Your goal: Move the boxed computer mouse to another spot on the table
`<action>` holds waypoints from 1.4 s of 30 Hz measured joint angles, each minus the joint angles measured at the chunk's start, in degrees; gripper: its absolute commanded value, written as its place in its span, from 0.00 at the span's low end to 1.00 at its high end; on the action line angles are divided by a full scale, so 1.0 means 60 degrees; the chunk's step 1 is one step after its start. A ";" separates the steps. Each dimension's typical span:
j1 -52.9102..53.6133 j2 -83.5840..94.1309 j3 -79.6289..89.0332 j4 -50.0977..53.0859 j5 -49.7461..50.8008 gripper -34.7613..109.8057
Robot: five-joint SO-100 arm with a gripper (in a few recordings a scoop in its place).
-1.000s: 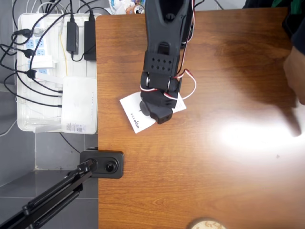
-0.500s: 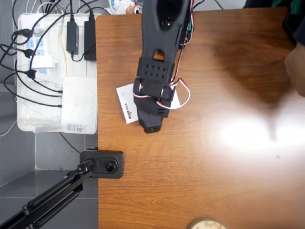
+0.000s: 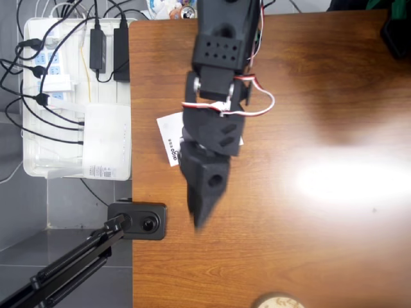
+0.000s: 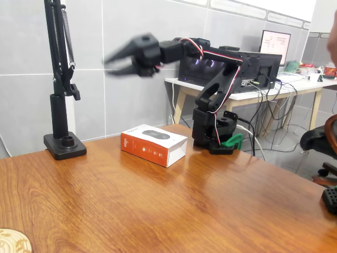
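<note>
The boxed computer mouse [image 4: 154,144] lies flat on the table [image 4: 200,211], white on top with a dark mouse print and an orange-red side. In the overhead view just its left end [image 3: 168,138] shows from under the arm, near the table's [image 3: 308,244] left edge. My black gripper [image 4: 111,65] hangs high in the air above and to the left of the box, blurred by motion. Its jaws are spread apart and hold nothing. From above, the gripper [image 3: 199,215] points toward the bottom of the picture, past the box.
A white tray [image 3: 38,163] of power strips and cables sits off the table's left edge. The black camera stand base [image 3: 138,220] [image 4: 65,145] is clamped at that edge near the box. A round coaster [image 3: 277,301] lies at the front edge.
The box slid left and turned during the first half second. Since then the gripper has let go and swung up and away from the box, which stays put.
</note>
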State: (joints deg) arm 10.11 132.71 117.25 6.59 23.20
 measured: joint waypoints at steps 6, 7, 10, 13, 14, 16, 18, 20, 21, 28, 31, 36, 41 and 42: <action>-0.0073 0.0586 0.1641 -0.4951 -0.1699 0.24; 0.0000 0.0542 0.2007 -0.6108 -0.1860 0.24; 0.0190 0.0688 0.2593 -0.9082 -0.2256 0.24; -0.0029 0.1318 0.3472 -1.1118 -0.2358 0.24; -0.0029 0.1685 0.3838 -1.1646 -0.2373 0.24; -0.0483 0.2681 0.4717 -1.2217 -0.2373 0.24; -0.1025 0.4087 0.5654 -1.2012 -0.2344 0.24; -0.1157 0.5918 0.6621 -1.1543 -0.2271 0.24; -0.1172 0.6577 0.6929 -1.1631 -0.2227 0.24; -0.1450 0.7485 0.7236 -1.3682 -0.2241 0.24; -0.1948 0.7603 0.7222 -1.5747 -0.2241 0.24; -0.2124 0.7617 0.7236 -1.7783 -0.0513 0.24; -0.2036 0.7603 0.7251 -1.7974 0.2007 0.24; -0.2036 0.7603 0.7251 -1.7974 0.1978 0.24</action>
State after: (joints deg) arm -2.11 178.33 160.75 -101.25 35.07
